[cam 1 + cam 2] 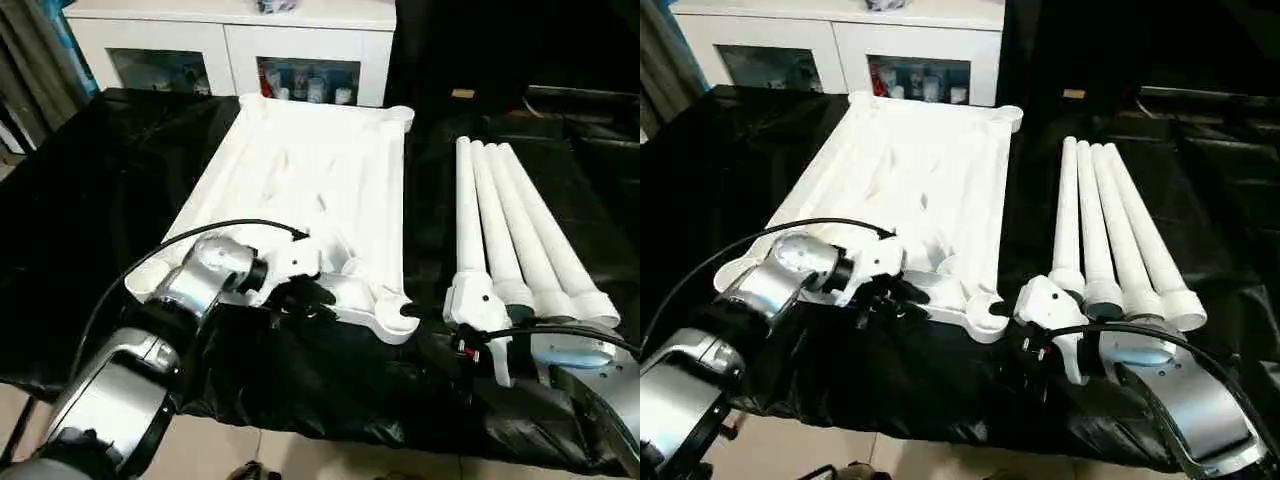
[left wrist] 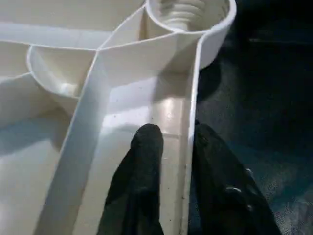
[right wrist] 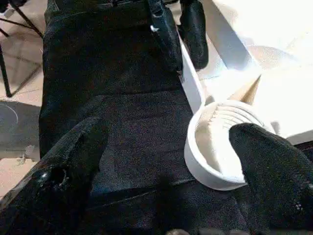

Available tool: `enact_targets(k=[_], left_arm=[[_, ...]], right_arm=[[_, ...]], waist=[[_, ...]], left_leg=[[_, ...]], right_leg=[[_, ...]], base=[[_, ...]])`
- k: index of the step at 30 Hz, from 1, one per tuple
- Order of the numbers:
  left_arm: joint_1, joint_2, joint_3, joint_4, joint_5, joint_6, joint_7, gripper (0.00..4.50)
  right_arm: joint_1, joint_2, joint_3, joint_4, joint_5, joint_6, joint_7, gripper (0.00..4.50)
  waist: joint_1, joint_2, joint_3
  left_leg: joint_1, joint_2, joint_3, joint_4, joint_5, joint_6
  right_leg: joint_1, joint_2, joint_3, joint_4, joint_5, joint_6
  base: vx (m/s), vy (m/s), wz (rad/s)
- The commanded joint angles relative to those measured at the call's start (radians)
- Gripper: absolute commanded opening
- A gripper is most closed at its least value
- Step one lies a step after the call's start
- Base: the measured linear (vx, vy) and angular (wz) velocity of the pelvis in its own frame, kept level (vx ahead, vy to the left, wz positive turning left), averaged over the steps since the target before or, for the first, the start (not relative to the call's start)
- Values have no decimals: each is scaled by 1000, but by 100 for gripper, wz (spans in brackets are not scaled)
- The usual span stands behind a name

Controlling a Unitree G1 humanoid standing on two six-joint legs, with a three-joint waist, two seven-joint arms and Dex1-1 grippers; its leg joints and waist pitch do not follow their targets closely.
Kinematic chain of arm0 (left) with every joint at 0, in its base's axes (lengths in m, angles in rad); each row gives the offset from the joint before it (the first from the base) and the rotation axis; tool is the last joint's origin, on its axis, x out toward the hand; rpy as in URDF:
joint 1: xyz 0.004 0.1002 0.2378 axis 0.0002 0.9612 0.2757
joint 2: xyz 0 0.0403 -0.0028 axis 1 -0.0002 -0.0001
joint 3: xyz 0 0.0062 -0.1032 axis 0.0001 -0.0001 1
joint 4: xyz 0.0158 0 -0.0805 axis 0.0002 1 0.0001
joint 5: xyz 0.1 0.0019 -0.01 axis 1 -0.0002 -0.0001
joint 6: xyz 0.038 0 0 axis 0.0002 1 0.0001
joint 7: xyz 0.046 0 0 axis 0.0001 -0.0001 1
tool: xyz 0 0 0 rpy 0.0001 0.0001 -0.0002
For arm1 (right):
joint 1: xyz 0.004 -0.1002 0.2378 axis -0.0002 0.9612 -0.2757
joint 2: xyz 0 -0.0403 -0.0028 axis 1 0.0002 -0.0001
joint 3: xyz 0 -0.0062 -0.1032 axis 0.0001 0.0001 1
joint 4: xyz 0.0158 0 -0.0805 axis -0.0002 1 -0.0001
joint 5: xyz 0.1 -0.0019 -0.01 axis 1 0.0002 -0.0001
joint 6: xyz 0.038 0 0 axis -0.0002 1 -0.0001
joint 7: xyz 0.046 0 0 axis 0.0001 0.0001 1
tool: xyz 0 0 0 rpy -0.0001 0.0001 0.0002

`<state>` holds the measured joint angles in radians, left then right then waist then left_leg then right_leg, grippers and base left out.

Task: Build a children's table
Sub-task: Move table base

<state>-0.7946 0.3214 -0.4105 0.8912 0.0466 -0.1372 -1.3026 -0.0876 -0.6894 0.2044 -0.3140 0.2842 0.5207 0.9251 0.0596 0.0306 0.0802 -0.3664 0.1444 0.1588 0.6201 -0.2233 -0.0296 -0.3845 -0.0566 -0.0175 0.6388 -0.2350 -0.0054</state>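
Free black cloth (image 1: 430, 190) lane centre frame btwn table top (image 1: 300, 190) & legs (image 1: 520, 230); cabinet (image 1: 230, 40) blocks upper left.

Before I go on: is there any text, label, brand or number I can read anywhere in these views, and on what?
None can be read.
Table top, ribbed side up: plain white, no marking.
Four legs: plain white, no marking.
Items behind the cabinet glass doors: too small and blurred to tell if they carry print.
Small tan object on the black cover behind the legs: too small to read.

Silver forearms (image 1: 190, 285), white wrist housings (image 1: 1055, 300), black cables, 2 black jaws each.
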Motion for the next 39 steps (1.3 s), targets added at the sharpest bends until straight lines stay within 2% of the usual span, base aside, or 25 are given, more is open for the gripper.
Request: enact_targets(k=[1,3,6,7,9,10,11,13,16,19,20,21,24,27,28,32,39], left_arm=[[-18,-1,-10,44,29,-18,-4,72],[-24,-5,-10,55,32,-24,-3,42],[-28,-10,-8,54,32,-27,-3,27],[-27,-9,-3,43,27,-24,-6,19],[-22,-5,4,30,23,-23,-1,9],[-8,2,12,1,15,-14,4,3],[-4,4,15,-6,13,-12,4,3],[31,20,28,-69,3,4,16,3],[101,51,51,-170,-2,17,48,3],[187,77,69,-285,-1,54,84,3],[214,83,73,-322,3,71,100,3],[230,86,76,-346,5,83,111,3],[277,92,80,-415,11,111,135,3],[337,100,94,-511,31,169,191,3],[350,104,94,-532,35,178,201,3],[416,119,106,-640,71,255,264,3],[460,121,97,-719,107,316,324,3]], right_arm=[[4,-8,5,-33,2,10,-2,450],[4,-4,5,-34,1,11,-7,450],[8,0,5,-37,0,11,-11,450],[9,1,5,-38,-2,9,-13,450],[9,2,4,-38,-3,9,-16,450],[10,5,1,-39,-4,6,-21,450],[11,5,-1,-39,-5,5,-22,450],[13,8,-4,-41,-7,0,-29,450],[13,10,-5,-46,-8,2,-34,450],[13,13,-2,-48,-12,-2,-39,450],[12,14,-2,-48,-12,-2,-40,450],[13,14,-2,-49,-12,-2,-40,450],[9,14,-1,-46,-13,-5,-39,450],[-2,17,4,-36,-17,-12,-38,450],[-4,18,4,-34,-18,-12,-38,450],[-11,22,12,-32,-20,-15,-39,450],[-20,31,21,-23,-29,-22,-39,450]], waist=[[5,1,-56],[4,-2,-54],[5,0,-54],[5,5,-54],[4,7,-56],[6,14,-58],[3,10,-59],[1,10,-61],[-5,9,-63],[-12,12,-61],[-17,2,-61],[-17,7,-60],[-18,7,-59],[-20,0,-57],[-20,4,-58],[-20,0,-58],[-19,-1,-57]], left_leg=[[5,85,-32,-79,-91,80],[7,86,-32,-82,-112,74],[6,86,-31,-83,-112,72],[7,88,-32,-83,-115,71],[5,87,-33,-83,-109,69],[5,87,-34,-82,-102,69],[3,88,-34,-82,-88,74],[-1,87,-34,-79,-63,84],[-2,87,-33,-80,-53,99],[-2,86,-32,-81,-48,109],[-2,87,-30,-83,-45,111],[-2,86,-29,-82,-44,114],[1,87,-26,-82,-49,116],[-2,87,-26,-84,-46,117],[-1,87,-26,-83,-44,117],[0,85,-25,-83,-35,123],[0,84,-25,-82,-33,127]], right_leg=[[58,-102,50,-76,79,-330],[59,-102,50,-80,45,-328],[57,-103,51,-82,25,-325],[56,-103,52,-83,19,-323],[58,-103,51,-81,33,-323],[59,-104,51,-78,53,-327],[60,-103,50,-75,87,-331],[63,-104,48,-70,141,-337],[65,-104,47,-70,159,-335],[62,-101,44,-73,128,-327],[63,-100,44,-73,125,-326],[61,-100,44,-75,104,-322],[57,-99,45,-79,58,-315],[57,-98,45,-80,37,-307],[56,-99,45,-79,34,-306],[54,-96,45,-81,25,-298],[52,-94,45,-81,11,-290]], base=[[0,0,0],[0,0,0],[0,0,0],[0,0,0],[0,0,0],[0,0,0],[0,0,0],[0,0,0],[0,0,0],[0,0,0],[0,0,0],[0,0,0],[0,0,0],[0,0,0],[0,0,0],[0,0,0],[0,0,0]])
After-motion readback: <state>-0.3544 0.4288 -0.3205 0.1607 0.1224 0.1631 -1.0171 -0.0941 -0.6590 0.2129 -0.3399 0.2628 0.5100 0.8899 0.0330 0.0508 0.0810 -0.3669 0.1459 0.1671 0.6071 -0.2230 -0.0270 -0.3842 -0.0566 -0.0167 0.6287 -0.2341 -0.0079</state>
